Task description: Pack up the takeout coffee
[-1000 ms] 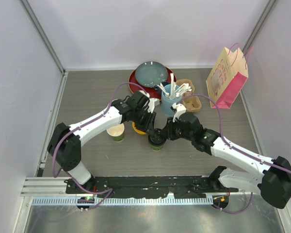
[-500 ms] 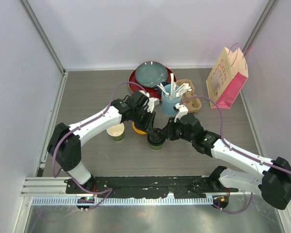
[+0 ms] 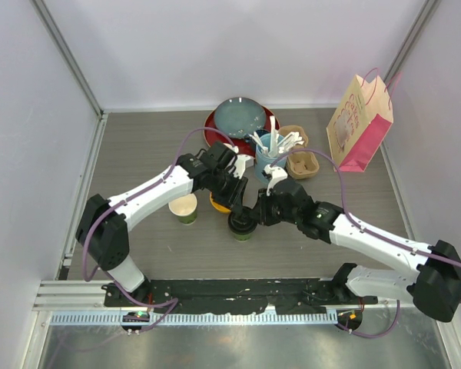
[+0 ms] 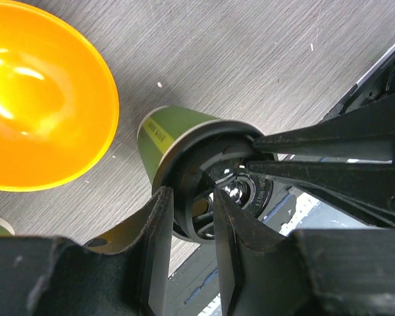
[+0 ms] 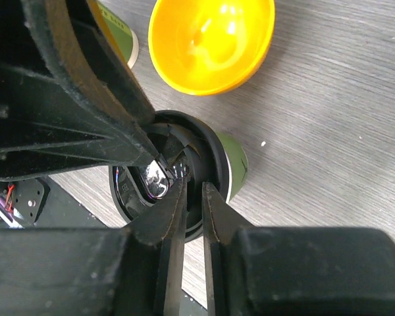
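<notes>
Top external: both my claws meet over one spot at mid-table, on the lidded cup (image 3: 243,228).
Lidded cup: upright on the table (image 3: 138,146), long axis vertical, straight under both claws, and just right of the bowl (image 3: 217,204) without touching it.
Lid (image 4: 204,155): black, on the cup's mouth. I can't tell whether it is pressed home all round.
Left claw (image 4: 192,197): narrow, reaching from the back-left with one finger outside the rim and one inside. The fingers are parted, not pinching the lid.
Right claw (image 5: 193,187): narrow too, on the opposite side, with the rim in the slit between its fingers.
Open cup (image 3: 184,207): no lid on it, left of the bowl, near the left arm and apart from both claws.
Next move, my read: with the lid seated, one claw lets go so the other can take the cup by its side and lift straight up along that axis.
Nearer arm: the right one, for both the carrier (image 3: 301,163) and the bag (image 3: 359,123), which sit back-right of the cup.
Surface: grey wood-grain, flat, and the cup stands square on it.
Room: tight. The bowl is at the cup's side, the utensil cup (image 3: 270,157) and plates (image 3: 238,119) are behind, and two claws crowd one lid. I'm watching for a tip as they part.
</notes>
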{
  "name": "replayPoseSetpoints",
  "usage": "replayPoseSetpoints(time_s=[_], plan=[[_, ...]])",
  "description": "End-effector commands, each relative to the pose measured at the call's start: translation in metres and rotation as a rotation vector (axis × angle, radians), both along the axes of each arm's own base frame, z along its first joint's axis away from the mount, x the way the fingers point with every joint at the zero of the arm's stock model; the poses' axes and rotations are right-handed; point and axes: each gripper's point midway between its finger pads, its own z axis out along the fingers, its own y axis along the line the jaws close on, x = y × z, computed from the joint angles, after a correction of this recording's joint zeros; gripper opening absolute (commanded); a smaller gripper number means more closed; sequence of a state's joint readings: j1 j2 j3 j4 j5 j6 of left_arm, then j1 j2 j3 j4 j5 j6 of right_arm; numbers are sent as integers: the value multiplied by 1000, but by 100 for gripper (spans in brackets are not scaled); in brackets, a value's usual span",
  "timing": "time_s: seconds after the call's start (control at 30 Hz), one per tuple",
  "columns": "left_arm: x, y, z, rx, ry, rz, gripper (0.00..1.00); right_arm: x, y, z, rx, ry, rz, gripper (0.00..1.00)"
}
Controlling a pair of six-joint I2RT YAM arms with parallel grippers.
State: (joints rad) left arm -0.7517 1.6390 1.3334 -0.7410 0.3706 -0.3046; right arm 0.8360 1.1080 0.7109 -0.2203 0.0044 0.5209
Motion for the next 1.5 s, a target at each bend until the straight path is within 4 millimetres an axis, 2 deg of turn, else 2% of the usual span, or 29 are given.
replayPoseSetpoints(time_s=[0.0,0.17,0.33,0.47,0.57,0.67,0.77,0.9,1.07,1.27,1.37,1.47], plan=[[11,-12,23,-57,-84,-41,34,-20,2,-5,-71,56,82,20],[8,-8,20,-43,-85,-51,34,-12,11,27,-27,-3,95,30],[8,-7,27,-53,-102,-58,35,-10,11,40,-32,-22,98,38],[8,-6,35,-53,-119,-72,37,-7,6,52,-19,-23,60,39],[5,-4,43,-62,-121,-93,40,-5,-6,39,-32,41,8,32],[-1,-1,45,-59,-123,-116,46,-12,-10,21,-25,126,12,31],[-3,3,40,-44,-121,-125,50,-17,-13,14,-13,166,15,34],[-10,7,23,-15,-82,-134,50,-19,-9,14,50,182,38,34],[-14,9,16,1,-60,-138,50,-26,-7,-1,42,234,62,32],[-24,12,6,16,-20,-154,49,-25,-6,-9,49,249,65,30],[-31,16,-3,31,8,-168,47,-28,-9,-21,45,287,56,27],[-36,21,-13,54,29,-177,46,-31,-10,-34,47,320,37,19]])
